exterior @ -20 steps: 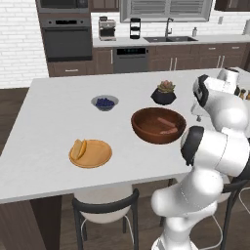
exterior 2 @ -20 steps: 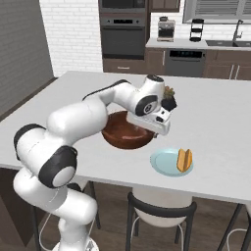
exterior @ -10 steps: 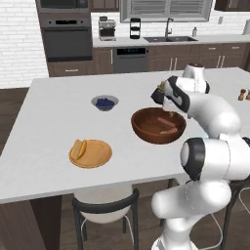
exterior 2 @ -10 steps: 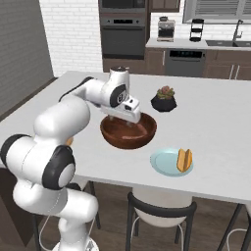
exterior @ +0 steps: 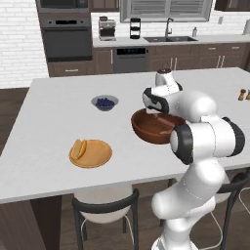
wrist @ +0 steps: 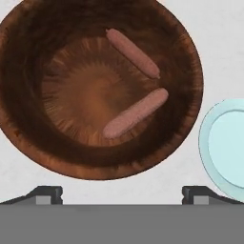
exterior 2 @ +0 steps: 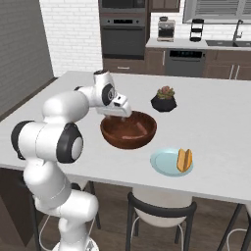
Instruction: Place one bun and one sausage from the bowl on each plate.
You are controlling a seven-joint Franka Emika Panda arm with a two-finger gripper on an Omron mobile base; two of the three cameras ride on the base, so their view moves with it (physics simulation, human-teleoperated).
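Hovering wide open, the gripper (wrist: 122, 193) looks down on two sausages (wrist: 135, 112) in the bowl (wrist: 28, 128), teal plate (wrist: 224, 143) beside.

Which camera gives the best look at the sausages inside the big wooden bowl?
The hand view: it looks straight down into the bowl, so both sausages lie in plain sight. From the two base views the bowl is seen side-on, and the sausages are harder to make out.

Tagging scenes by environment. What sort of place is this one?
A home kitchen, rendered. A black built-in wall oven is set in dark cabinets, a sink with a faucet sits on the back counter, and the large white island counter has dark stools tucked under it.
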